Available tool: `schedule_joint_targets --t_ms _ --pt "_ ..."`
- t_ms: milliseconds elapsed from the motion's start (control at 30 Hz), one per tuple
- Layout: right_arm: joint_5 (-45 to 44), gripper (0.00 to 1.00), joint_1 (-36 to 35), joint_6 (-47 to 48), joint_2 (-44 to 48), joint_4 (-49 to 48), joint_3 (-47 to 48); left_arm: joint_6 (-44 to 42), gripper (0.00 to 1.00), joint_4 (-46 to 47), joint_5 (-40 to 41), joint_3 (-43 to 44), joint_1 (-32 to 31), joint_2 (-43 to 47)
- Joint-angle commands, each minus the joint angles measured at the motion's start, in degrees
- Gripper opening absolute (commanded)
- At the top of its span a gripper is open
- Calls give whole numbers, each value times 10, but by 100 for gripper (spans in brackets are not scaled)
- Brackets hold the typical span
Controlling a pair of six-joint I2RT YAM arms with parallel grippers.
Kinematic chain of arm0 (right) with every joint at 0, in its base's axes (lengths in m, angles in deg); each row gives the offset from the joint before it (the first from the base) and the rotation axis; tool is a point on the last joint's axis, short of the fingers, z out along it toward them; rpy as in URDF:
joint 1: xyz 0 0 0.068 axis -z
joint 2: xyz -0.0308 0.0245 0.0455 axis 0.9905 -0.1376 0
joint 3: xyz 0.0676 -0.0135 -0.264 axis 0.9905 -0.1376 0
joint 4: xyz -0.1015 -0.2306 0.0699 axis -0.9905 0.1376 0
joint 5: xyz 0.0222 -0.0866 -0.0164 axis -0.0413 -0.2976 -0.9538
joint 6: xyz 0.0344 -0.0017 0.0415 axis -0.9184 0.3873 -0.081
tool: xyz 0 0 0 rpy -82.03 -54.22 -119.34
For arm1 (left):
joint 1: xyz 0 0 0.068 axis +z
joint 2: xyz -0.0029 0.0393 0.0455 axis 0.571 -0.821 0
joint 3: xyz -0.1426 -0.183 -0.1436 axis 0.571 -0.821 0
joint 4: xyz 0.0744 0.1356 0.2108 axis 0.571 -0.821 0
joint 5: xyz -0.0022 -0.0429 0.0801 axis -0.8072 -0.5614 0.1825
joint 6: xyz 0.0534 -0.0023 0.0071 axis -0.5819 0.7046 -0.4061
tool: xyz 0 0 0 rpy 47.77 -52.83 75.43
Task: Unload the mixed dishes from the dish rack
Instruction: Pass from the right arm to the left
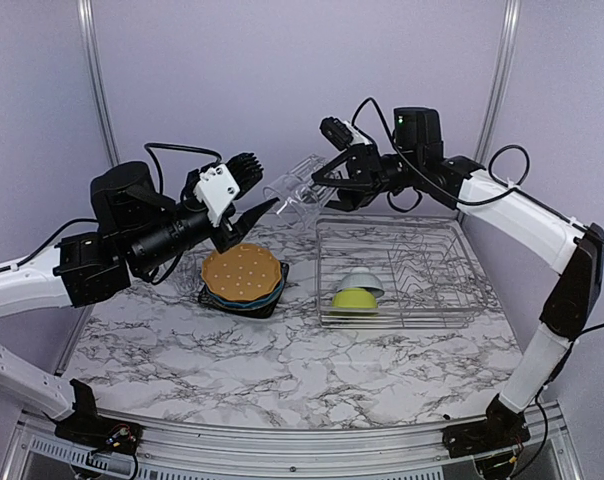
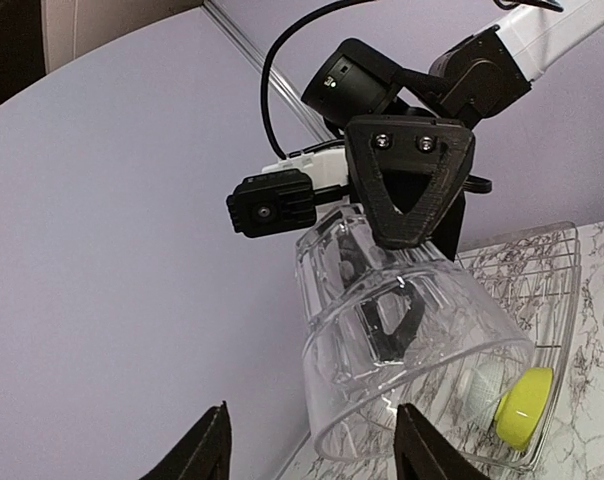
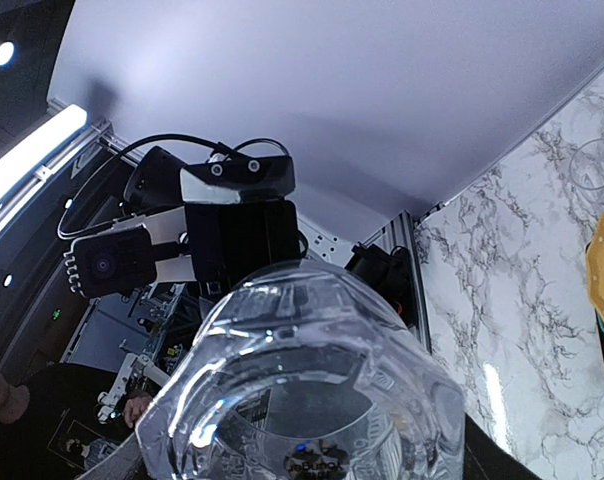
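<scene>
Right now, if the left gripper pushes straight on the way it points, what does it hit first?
Most likely the clear glass, held aloft by the right gripper, mouth toward the open left gripper. The left wrist view centres it between the fingers; the depth of the gap is unclear.

A robot test cell in a lab.
Plain lilac walls (image 1: 282, 80) and metal frame posts (image 1: 95, 80) box in a marble-print table (image 1: 282, 370); two cabled robot arms (image 1: 527, 215) are bolted to its near rail (image 1: 282, 447).
</scene>
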Motion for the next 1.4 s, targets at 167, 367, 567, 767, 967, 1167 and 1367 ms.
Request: schedule_joint_targets --t_ms 167,367,567,767,967,1167,1367 --pt "0 29 -8 -24 8 -65 -16 -8 31 40 54 22 -4 -26" --pt "-3 28 -8 -45 1 -93 -25 -5 13 38 57 23 -4 -39" --pt "1 34 -8 -66 -15 -120 -20 0 0 40 62 23 -4 -42" --pt "-24 77 23 -45 -34 -89 4 69 0 37 114 24 3 -25" --pt "-93 99 92 -30 -34 -71 10 191 0 -24 141 30 37 1" --pt "-147 98 136 4 -33 -44 7 372 0 -189 216 86 112 9" --pt "-191 98 165 65 -38 19 19 543 0 -345 204 148 214 2"
